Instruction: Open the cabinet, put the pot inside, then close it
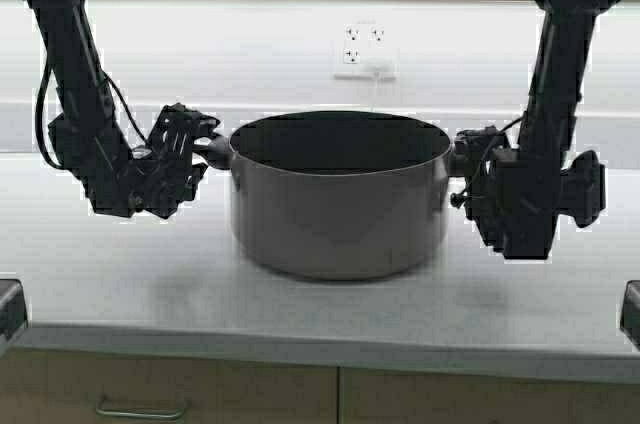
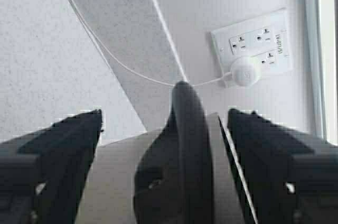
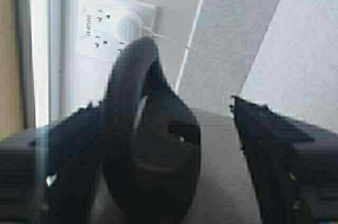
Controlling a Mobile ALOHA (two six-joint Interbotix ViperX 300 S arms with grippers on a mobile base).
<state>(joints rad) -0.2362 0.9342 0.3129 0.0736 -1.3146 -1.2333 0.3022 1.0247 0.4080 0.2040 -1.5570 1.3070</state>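
The pot (image 1: pixel 340 214), wide, grey, dark inside and without a lid, stands on the white counter (image 1: pixel 120 284) between my two arms. My left gripper (image 1: pixel 205 149) is open around the pot's left black loop handle (image 2: pixel 187 150); both fingers stand apart from it. My right gripper (image 1: pixel 462 159) is open around the right loop handle (image 3: pixel 142 145); one finger lies close against the handle and the other (image 3: pixel 274 145) is well clear. The two-door cabinet is out of view.
A white wall outlet (image 1: pixel 365 54) with a plug and thin cord sits behind the pot. Below the counter's front edge are tan fronts with a horizontal handle (image 1: pixel 140 409). Dark parts of my frame show at both side edges (image 1: pixel 8 309).
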